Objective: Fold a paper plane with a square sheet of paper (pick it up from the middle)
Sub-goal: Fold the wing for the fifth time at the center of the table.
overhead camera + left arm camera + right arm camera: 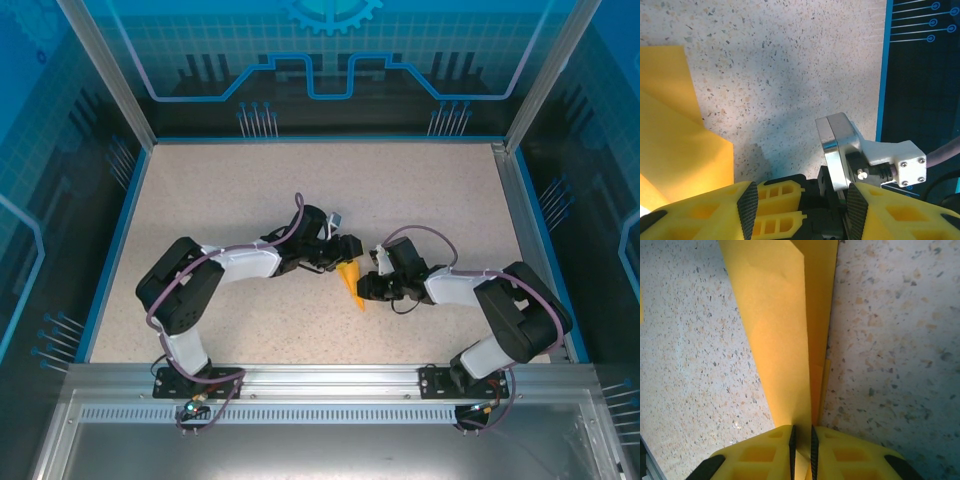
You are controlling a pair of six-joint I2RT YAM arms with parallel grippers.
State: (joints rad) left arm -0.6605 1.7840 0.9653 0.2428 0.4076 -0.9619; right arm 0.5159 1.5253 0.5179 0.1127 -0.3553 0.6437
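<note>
Your paper plane (352,284) lies just right of the middle of the table (230,200) in the top view, a narrow orange-yellow wedge with its point toward the lower edge of the frame, between the two arms. Your right claw (365,285) meets it from the right. At the right wrist you see that claw (802,432) nearly closed, its two pads pinching the folded layers of the plane (785,330), which runs from the pads up to the top edge over the speckled table (890,340). Your left claw (340,258) sits just above and left of the plane. At the left wrist its jaws (802,200) stand about half apart with nothing between them; the plane (675,150) fills the lower left of that frame, beside the left finger (747,202), and you cannot tell whether they touch.
</note>
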